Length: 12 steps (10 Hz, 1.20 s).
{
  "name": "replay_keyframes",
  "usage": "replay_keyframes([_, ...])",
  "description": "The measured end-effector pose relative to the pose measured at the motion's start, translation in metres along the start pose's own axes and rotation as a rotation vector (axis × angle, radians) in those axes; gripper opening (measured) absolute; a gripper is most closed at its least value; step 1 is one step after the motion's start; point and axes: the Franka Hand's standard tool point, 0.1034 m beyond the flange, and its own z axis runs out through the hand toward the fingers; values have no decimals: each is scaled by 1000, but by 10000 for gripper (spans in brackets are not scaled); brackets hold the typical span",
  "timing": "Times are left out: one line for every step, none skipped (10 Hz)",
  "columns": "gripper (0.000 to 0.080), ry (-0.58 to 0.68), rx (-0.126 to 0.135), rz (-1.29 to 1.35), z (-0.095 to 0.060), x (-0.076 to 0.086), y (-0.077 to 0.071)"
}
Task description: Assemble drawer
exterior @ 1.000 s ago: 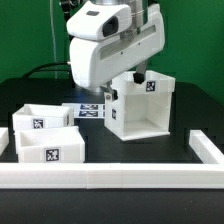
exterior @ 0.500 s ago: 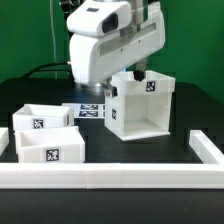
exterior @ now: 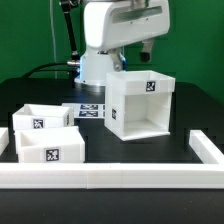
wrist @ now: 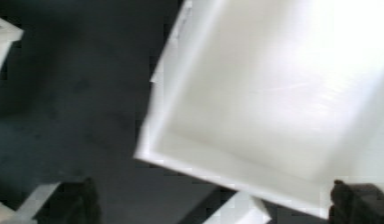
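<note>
Overhead, the gripper [wrist: 210, 203] hovered above the casing [exterior: 139, 104], fingers [wrist: 68, 198] spread wide and pinching nothing, with the near tray [exterior: 50, 152] and far tray [exterior: 40, 118] resting toward the exterior view's left.

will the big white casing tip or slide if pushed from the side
Probably slides rather than tips: the casing sits squat and cube-like, flat on the table. It looks like hollow thin-walled plastic with an open front, so likely light and stiff. Its smooth walls may be slippery.

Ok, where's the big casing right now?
In the exterior view the casing stands right of centre on the table, with the marker board and the rear tray to its left.
</note>
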Motion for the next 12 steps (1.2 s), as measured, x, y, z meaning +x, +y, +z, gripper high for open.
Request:
replay_keyframes([650, 0, 2, 0, 1, 0, 3])
replay_keyframes([650, -1, 3, 2, 2, -1, 4])
replay_keyframes([650, -1, 4, 2, 2, -1, 3])
replay_keyframes([650, -1, -2, 25, 1, -1, 2])
replay_keyframes([650, -4, -42, 115, 0, 0, -6])
replay_keyframes([650, -26, -78, 220, 1, 0, -24])
replay_keyframes([650, -40, -81, 321, 6, 3, -39])
replay_keyframes([650, -45, -95, 335, 10, 5, -47])
replay_keyframes([650, -50, -101, 332, 14, 2, -54])
replay_keyframes([650, -51, -97, 331, 14, 1, -53])
replay_keyframes([650, -51, -97, 333, 14, 1, -53])
replay_keyframes([650, -52, -96, 333, 15, 0, -53])
